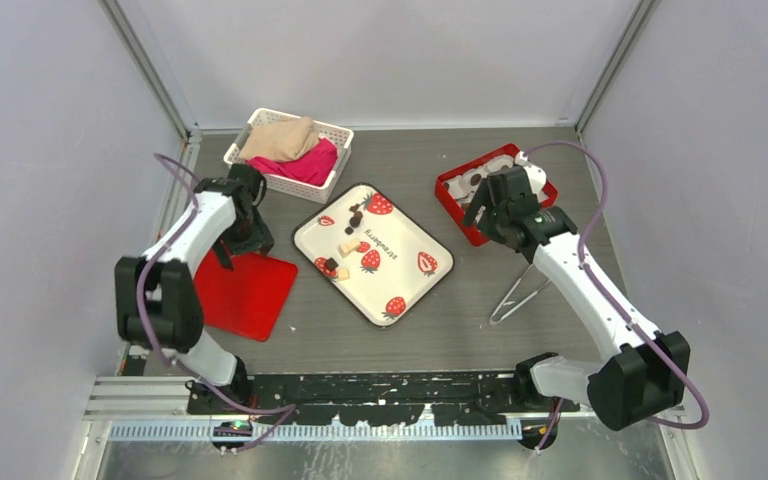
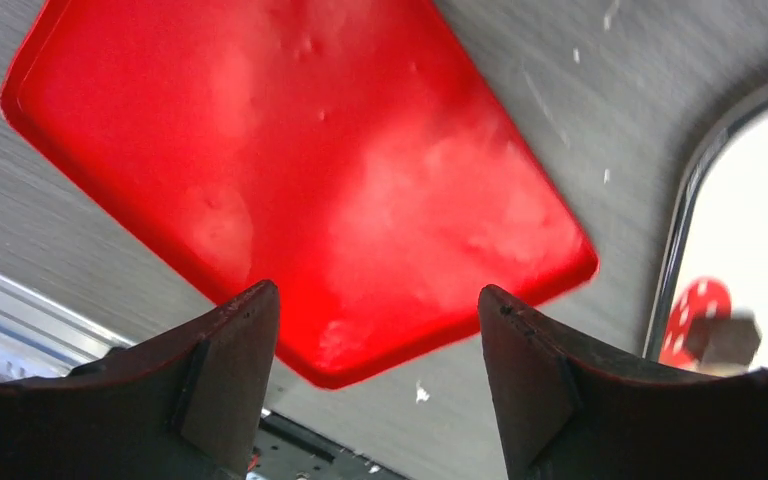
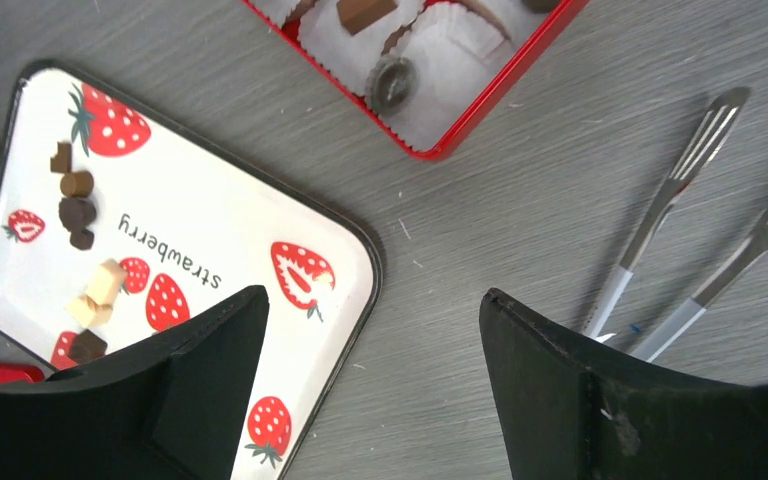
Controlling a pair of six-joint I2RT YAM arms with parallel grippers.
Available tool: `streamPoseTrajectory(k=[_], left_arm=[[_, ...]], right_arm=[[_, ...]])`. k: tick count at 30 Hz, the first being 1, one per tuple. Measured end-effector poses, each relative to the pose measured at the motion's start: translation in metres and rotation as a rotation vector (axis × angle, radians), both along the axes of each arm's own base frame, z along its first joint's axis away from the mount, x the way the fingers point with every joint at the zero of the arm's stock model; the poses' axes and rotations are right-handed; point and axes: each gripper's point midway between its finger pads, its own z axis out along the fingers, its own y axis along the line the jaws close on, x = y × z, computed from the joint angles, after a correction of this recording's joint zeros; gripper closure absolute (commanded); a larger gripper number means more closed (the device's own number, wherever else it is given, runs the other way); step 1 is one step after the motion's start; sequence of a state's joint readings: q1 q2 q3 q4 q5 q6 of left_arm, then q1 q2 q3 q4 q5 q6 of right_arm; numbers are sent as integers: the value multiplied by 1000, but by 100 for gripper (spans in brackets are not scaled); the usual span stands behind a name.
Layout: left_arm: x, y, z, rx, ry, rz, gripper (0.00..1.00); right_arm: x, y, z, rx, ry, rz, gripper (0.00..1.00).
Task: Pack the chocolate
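Several small dark chocolate lumps lie on a white strawberry-print tray, with a few pale pieces among them. In the right wrist view the chocolate sits at the tray's far left. A red box at the back right holds white paper cups, some with chocolate in them. My right gripper is open and empty, above the table between tray and box. My left gripper is open and empty over a flat red lid.
Metal tongs lie on the table right of the tray and show in the right wrist view. A white basket with beige and pink cloths stands at the back left. The red lid lies at the left.
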State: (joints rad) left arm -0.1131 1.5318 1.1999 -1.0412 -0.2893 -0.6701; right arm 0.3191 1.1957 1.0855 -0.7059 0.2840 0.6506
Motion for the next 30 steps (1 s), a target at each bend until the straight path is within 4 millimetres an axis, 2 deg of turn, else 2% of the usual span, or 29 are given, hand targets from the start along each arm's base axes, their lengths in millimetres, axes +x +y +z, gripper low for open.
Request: streamPoseTrajectory(k=[3, 7, 13, 16, 20, 25, 27, 30], left_arm=[[19, 5, -17, 45, 41, 65, 28], [44, 8, -42, 84, 64, 127, 30], [52, 5, -65, 80, 75, 181, 37], [54, 3, -78, 73, 89, 211, 45], [61, -1, -80, 43, 69, 238, 58], [67, -6, -84, -15, 47, 257, 80], [69, -6, -84, -33, 37, 261, 83], [69, -3, -84, -59, 28, 276, 98]], right_arm=[[0, 9, -7, 3, 24, 26, 17], [0, 11, -5, 11, 19, 36, 17], [-3, 10, 4, 18, -5, 38, 17], [-5, 9, 9, 22, -20, 37, 17], [-7, 8, 14, 27, -36, 35, 17], [-8, 8, 14, 26, -32, 35, 17], [-8, 8, 13, 27, -30, 33, 17], [-7, 8, 11, 27, -22, 31, 17]])
